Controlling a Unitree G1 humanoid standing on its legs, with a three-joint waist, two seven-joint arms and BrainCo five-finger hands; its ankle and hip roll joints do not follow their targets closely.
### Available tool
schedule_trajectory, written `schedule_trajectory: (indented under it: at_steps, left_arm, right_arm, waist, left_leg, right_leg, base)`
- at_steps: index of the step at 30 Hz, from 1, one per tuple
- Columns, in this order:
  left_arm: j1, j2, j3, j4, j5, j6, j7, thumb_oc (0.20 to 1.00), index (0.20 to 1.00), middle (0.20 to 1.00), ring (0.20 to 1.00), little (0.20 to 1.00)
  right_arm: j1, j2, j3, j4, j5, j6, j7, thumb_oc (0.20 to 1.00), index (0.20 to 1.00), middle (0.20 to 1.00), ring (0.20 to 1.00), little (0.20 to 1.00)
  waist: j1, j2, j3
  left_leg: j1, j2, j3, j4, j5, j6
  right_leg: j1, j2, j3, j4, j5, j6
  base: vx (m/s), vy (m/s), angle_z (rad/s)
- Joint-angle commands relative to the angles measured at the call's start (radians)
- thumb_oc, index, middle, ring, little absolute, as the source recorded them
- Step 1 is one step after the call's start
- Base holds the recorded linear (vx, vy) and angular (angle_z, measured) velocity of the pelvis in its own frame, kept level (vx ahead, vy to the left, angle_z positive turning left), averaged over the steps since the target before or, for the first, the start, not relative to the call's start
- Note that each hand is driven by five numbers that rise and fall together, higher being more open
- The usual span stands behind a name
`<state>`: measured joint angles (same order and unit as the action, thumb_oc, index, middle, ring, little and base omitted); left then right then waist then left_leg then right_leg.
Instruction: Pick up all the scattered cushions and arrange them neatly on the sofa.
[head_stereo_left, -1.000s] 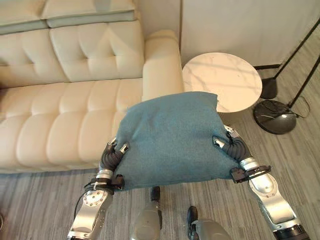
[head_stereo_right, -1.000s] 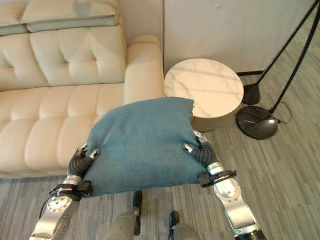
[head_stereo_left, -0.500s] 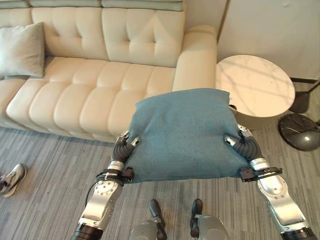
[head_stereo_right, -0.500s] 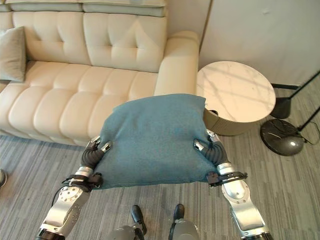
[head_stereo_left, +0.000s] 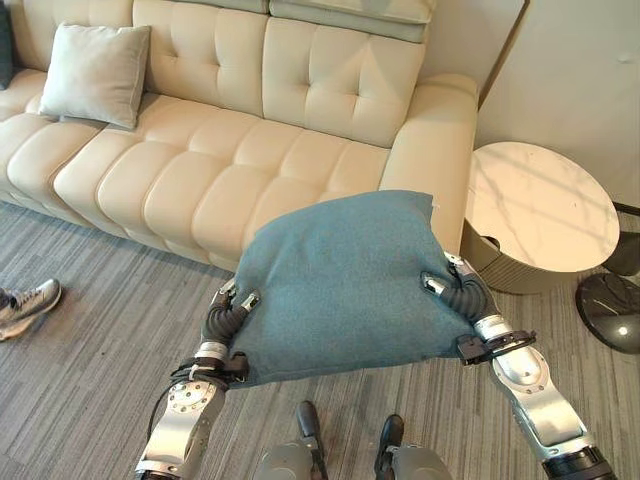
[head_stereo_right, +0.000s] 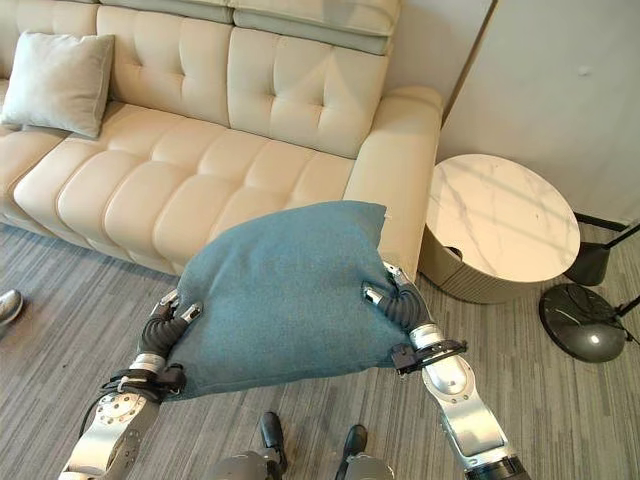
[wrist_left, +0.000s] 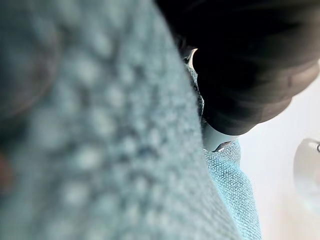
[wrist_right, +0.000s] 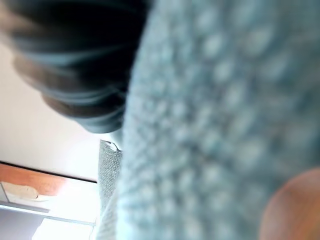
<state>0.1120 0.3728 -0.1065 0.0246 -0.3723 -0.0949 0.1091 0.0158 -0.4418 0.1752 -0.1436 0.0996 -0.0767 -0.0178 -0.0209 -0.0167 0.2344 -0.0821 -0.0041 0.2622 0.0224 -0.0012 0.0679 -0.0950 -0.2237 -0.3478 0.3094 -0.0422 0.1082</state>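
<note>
The left hand and right hand pinch the teal cushion at frame centre; the sofa lies ahead, toward the upper left

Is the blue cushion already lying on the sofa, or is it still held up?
Held up. The blue cushion hangs over the floor before the sofa, gripped at its edges by the left hand and right hand.
</note>
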Motion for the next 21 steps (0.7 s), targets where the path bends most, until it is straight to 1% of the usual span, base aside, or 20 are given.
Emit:
schedule_trajectory:
  at_steps: [1, 2, 3, 4, 6, 7, 8, 9, 10, 11, 12, 13, 14, 15, 16, 17, 18, 19, 20, 21]
  left_arm:
    - [-0.056, 0.048, -0.017, -0.125, 0.032, -0.085, -0.045, 0.200, 0.200, 0.200, 0.200, 0.200]
    - [-0.058, 0.047, -0.024, -0.124, 0.034, -0.085, -0.047, 0.200, 0.200, 0.200, 0.200, 0.200]
    - [-0.058, 0.047, -0.029, -0.123, 0.036, -0.084, -0.051, 0.200, 0.200, 0.200, 0.200, 0.200]
    - [-0.059, 0.048, -0.027, -0.121, 0.038, -0.086, -0.050, 0.200, 0.200, 0.200, 0.200, 0.200]
    - [-0.058, 0.050, -0.026, -0.121, 0.041, -0.089, -0.049, 0.200, 0.200, 0.200, 0.200, 0.200]
    - [-0.058, 0.050, -0.026, -0.121, 0.041, -0.089, -0.049, 0.200, 0.200, 0.200, 0.200, 0.200]
    - [-0.067, 0.046, -0.022, -0.116, 0.039, -0.095, -0.043, 0.200, 0.200, 0.200, 0.200, 0.200]
    - [-0.069, 0.041, -0.022, -0.111, 0.031, -0.095, -0.046, 0.200, 0.200, 0.200, 0.200, 0.200]
    - [-0.067, 0.034, -0.018, -0.103, 0.030, -0.097, -0.046, 0.200, 0.200, 0.200, 0.200, 0.200]
    - [-0.063, 0.029, -0.016, -0.099, 0.033, -0.100, -0.050, 0.200, 0.200, 0.200, 0.200, 0.200]
    - [-0.065, 0.025, -0.023, -0.099, 0.032, -0.100, -0.059, 0.200, 0.200, 0.200, 0.200, 0.200]
    - [-0.054, 0.012, -0.028, -0.105, 0.027, -0.097, -0.070, 0.200, 0.200, 0.200, 0.200, 0.200]
    - [-0.053, 0.012, -0.029, -0.106, 0.027, -0.096, -0.070, 0.200, 0.200, 0.200, 0.200, 0.200]
    - [-0.052, -0.003, -0.047, -0.102, 0.025, -0.098, -0.069, 0.200, 0.200, 0.200, 0.200, 0.200]
    - [-0.052, -0.001, -0.048, -0.100, 0.022, -0.100, -0.070, 0.200, 0.200, 0.200, 0.200, 0.200]
    - [-0.043, 0.003, -0.045, -0.108, 0.021, -0.100, -0.073, 0.200, 0.200, 0.200, 0.200, 0.200]
    - [-0.040, 0.008, -0.038, -0.111, 0.023, -0.101, -0.071, 0.200, 0.200, 0.200, 0.200, 0.200]
    - [-0.038, 0.009, -0.033, -0.104, 0.026, -0.103, -0.065, 0.200, 0.200, 0.200, 0.200, 0.200]
    - [-0.034, 0.011, -0.029, -0.102, 0.026, -0.100, -0.066, 0.200, 0.200, 0.200, 0.200, 0.200]
    - [-0.037, 0.010, -0.028, -0.095, 0.025, -0.098, -0.063, 0.200, 0.200, 0.200, 0.200, 0.200]
  right_arm:
    - [-0.083, 0.067, 0.015, -0.110, 0.050, -0.102, 0.024, 0.200, 0.200, 0.200, 0.200, 0.200]
    - [-0.069, 0.070, 0.007, -0.113, 0.057, -0.101, 0.030, 0.200, 0.200, 0.200, 0.200, 0.200]
    - [-0.059, 0.068, 0.001, -0.114, 0.061, -0.101, 0.034, 0.200, 0.200, 0.200, 0.200, 0.200]
    - [-0.054, 0.066, -0.004, -0.114, 0.071, -0.104, 0.034, 0.200, 0.200, 0.200, 0.200, 0.200]
    - [-0.059, 0.057, -0.011, -0.114, 0.089, -0.107, 0.035, 0.200, 0.200, 0.200, 0.200, 0.200]
    - [-0.059, 0.056, -0.011, -0.114, 0.090, -0.107, 0.036, 0.200, 0.200, 0.200, 0.200, 0.200]
    - [-0.062, 0.048, -0.018, -0.113, 0.122, -0.118, 0.039, 0.200, 0.200, 0.200, 0.200, 0.200]
    - [-0.062, 0.041, -0.023, -0.110, 0.131, -0.114, 0.041, 0.200, 0.200, 0.200, 0.200, 0.200]
    - [-0.062, 0.036, -0.024, -0.107, 0.135, -0.115, 0.043, 0.200, 0.200, 0.200, 0.200, 0.200]
    - [-0.057, 0.028, -0.025, -0.103, 0.141, -0.117, 0.049, 0.200, 0.200, 0.200, 0.200, 0.200]
    - [-0.047, 0.023, -0.028, -0.102, 0.152, -0.120, 0.050, 0.200, 0.200, 0.200, 0.200, 0.200]
    - [-0.023, 0.018, -0.040, -0.111, 0.151, -0.119, 0.056, 0.200, 0.200, 0.200, 0.200, 0.200]
    - [-0.021, 0.017, -0.040, -0.112, 0.151, -0.119, 0.056, 0.200, 0.200, 0.200, 0.200, 0.200]
    - [0.005, 0.007, -0.060, -0.104, 0.151, -0.123, 0.056, 0.200, 0.200, 0.200, 0.200, 0.200]
    - [-0.001, -0.009, -0.064, -0.092, 0.141, -0.122, 0.045, 0.200, 0.200, 0.200, 0.200, 0.200]
    - [-0.008, -0.016, -0.065, -0.090, 0.138, -0.123, 0.036, 0.200, 0.200, 0.200, 0.200, 0.200]
    - [-0.008, -0.023, -0.065, -0.088, 0.139, -0.125, 0.033, 0.200, 0.200, 0.200, 0.200, 0.200]
    - [-0.006, -0.028, -0.068, -0.075, 0.132, -0.124, 0.023, 0.200, 0.200, 0.200, 0.200, 0.200]
    - [-0.009, -0.034, -0.072, -0.071, 0.123, -0.121, 0.021, 0.200, 0.200, 0.200, 0.200, 0.200]
    - [-0.012, -0.040, -0.077, -0.062, 0.111, -0.117, 0.011, 0.200, 0.200, 0.200, 0.200, 0.200]
  waist:
    - [0.014, -0.008, -0.001]
    - [0.002, 0.000, 0.000]
    - [-0.008, 0.006, 0.000]
    - [-0.018, 0.010, 0.002]
    - [-0.035, 0.016, 0.010]
    - [-0.036, 0.018, 0.010]
    - [-0.060, 0.007, 0.015]
    - [-0.071, 0.006, 0.013]
    - [-0.080, 0.006, 0.010]
    - [-0.089, 0.015, 0.008]
    - [-0.098, 0.013, -0.002]
    - [-0.110, 0.016, -0.015]
    - [-0.111, 0.017, -0.015]
    - [-0.137, 0.038, -0.030]
    - [-0.147, 0.040, -0.029]
    - [-0.150, 0.044, -0.027]
    - [-0.152, 0.051, -0.030]
    - [-0.149, 0.057, -0.036]
    - [-0.147, 0.055, -0.035]
    - [-0.148, 0.046, -0.036]
  left_leg:
    - [0.072, -0.025, -0.056, 0.073, -0.145, -0.025]
    - [0.089, -0.032, -0.080, 0.063, -0.150, -0.025]
    - [0.096, -0.040, -0.097, 0.062, -0.154, -0.024]
    - [0.101, -0.047, -0.108, 0.057, -0.154, -0.026]
    - [0.137, -0.065, -0.135, 0.045, -0.176, -0.027]
    - [0.138, -0.063, -0.137, 0.044, -0.177, -0.027]
    - [0.184, -0.097, -0.157, 0.035, -0.202, -0.032]
    - [0.202, -0.109, -0.170, 0.033, -0.213, -0.036]
    - [0.219, -0.117, -0.177, 0.032, -0.217, -0.042]
    - [0.242, -0.113, -0.187, 0.032, -0.226, -0.050]
    - [0.256, -0.117, -0.196, 0.038, -0.230, -0.058]
    - [0.271, -0.120, -0.215, 0.052, -0.234, -0.064]
    - [0.272, -0.119, -0.216, 0.053, -0.235, -0.064]
    - [0.256, -0.110, -0.231, 0.155, -0.164, -0.122]
    - [0.224, -0.089, -0.192, 0.258, -0.128, -0.158]
    - [0.198, -0.061, -0.157, 0.326, -0.105, -0.172]
    - [0.180, -0.035, -0.126, 0.386, -0.071, -0.191]
    - [0.172, -0.013, -0.099, 0.431, -0.048, -0.201]
    - [0.144, 0.006, -0.073, 0.473, -0.046, -0.200]
    - [0.114, 0.027, -0.036, 0.482, -0.057, -0.178]
  right_leg:
    - [-0.096, 0.023, 0.152, 0.148, 0.064, 0.037]
    - [-0.130, 0.067, 0.182, 0.152, 0.044, 0.030]
    - [-0.151, 0.092, 0.200, 0.142, 0.036, 0.031]
    - [-0.180, 0.114, 0.205, 0.116, 0.036, 0.024]
    - [-0.237, 0.130, 0.193, 0.065, 0.041, 0.021]
    - [-0.235, 0.131, 0.191, 0.065, 0.039, 0.021]
    - [-0.293, 0.152, 0.156, -0.020, 0.085, 0.038]
    - [-0.296, 0.156, 0.126, -0.069, 0.096, 0.050]
    - [-0.297, 0.156, 0.082, -0.099, 0.109, 0.052]
    - [-0.297, 0.157, 0.034, -0.106, 0.108, 0.049]
    - [-0.272, 0.164, 0.025, -0.153, 0.092, 0.040]
    - [-0.249, 0.169, 0.044, -0.167, 0.084, 0.019]
    - [-0.247, 0.169, 0.042, -0.168, 0.083, 0.019]
    - [-0.220, 0.178, 0.084, -0.157, 0.090, -0.005]
    - [-0.193, 0.162, 0.074, -0.155, 0.087, -0.017]
    - [-0.172, 0.161, 0.077, -0.156, 0.077, -0.026]
    - [-0.147, 0.174, 0.093, -0.163, 0.061, -0.041]
    - [-0.124, 0.184, 0.095, -0.172, 0.043, -0.052]
    - [-0.105, 0.185, 0.103, -0.176, 0.026, -0.059]
    - [-0.086, 0.182, 0.120, -0.185, 0.018, -0.061]
  base:
    - [0.22, 0.176, 0.56]
    - [0.24, 0.150, 0.47]
    - [0.24, 0.135, 0.59]
    - [0.24, 0.117, 0.87]
    - [0.24, 0.095, 0.71]
    - [0.38, 0.090, 0.43]
    - [0.41, 0.074, 0.39]
    - [0.55, 0.084, 0.32]
    - [0.44, 0.029, 0.44]
    - [0.46, -0.024, 0.50]
    - [0.48, -0.051, 0.56]
    - [0.32, -0.054, 0.41]
    - [0.45, -0.065, 0.62]
    - [0.42, -0.061, 0.91]
    - [0.52, -0.058, 1.13]
    - [0.34, -0.015, 1.00]
    - [0.33, -0.023, 0.51]
    - [0.34, -0.044, 0.10]
    - [0.34, -0.046, -0.25]
    - [0.34, -0.017, -0.28]
